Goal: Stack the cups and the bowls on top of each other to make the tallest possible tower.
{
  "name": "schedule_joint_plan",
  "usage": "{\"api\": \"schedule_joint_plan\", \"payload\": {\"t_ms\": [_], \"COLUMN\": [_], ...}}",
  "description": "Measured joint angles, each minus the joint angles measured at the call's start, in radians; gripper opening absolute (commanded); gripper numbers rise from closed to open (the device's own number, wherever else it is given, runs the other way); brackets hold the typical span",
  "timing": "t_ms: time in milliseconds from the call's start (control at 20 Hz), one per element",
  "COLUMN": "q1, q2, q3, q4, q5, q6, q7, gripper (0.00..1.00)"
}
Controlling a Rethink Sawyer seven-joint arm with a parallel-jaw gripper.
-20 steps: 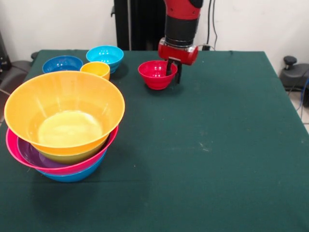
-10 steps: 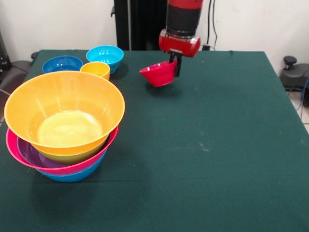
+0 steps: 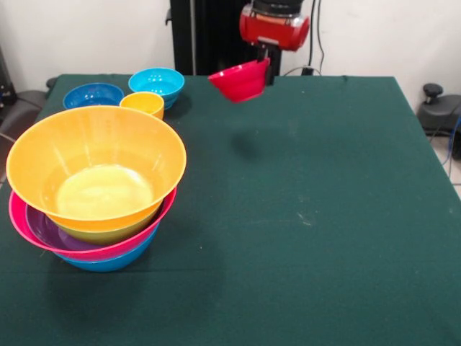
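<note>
On the near left of the green table (image 3: 324,216) the tower (image 3: 94,187) is parked with its widest bowls nested low, a big orange bowl (image 3: 94,155) seated on top over a pink rim (image 3: 43,234), purple and blue, presumably so the pile is kept steady. Behind it at the far left, a dark blue bowl (image 3: 92,94), a light blue bowl (image 3: 157,81) and a yellow-orange cup (image 3: 143,104) are left untouched. The small red bowl (image 3: 240,80) is held well clear of the cloth at the far middle, tilted because its right rim is pinched by the closed gripper (image 3: 265,65) just above and right of it, probably to be carried to the tower.
</note>
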Motion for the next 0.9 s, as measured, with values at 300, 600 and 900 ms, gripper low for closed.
{"api": "schedule_joint_plan", "payload": {"t_ms": [300, 600, 900], "q1": [-0.015, -0.023, -0.097], "q2": [-0.079, -0.146, -0.165], "q3": [0.018, 0.024, 0.06], "q4": [-0.003, -0.032, -0.089], "q5": [0.018, 0.022, 0.021], "q6": [0.096, 0.206, 0.252], "q7": [0.0, 0.0, 0.0], "gripper": [0.0, 0.0, 0.0]}}
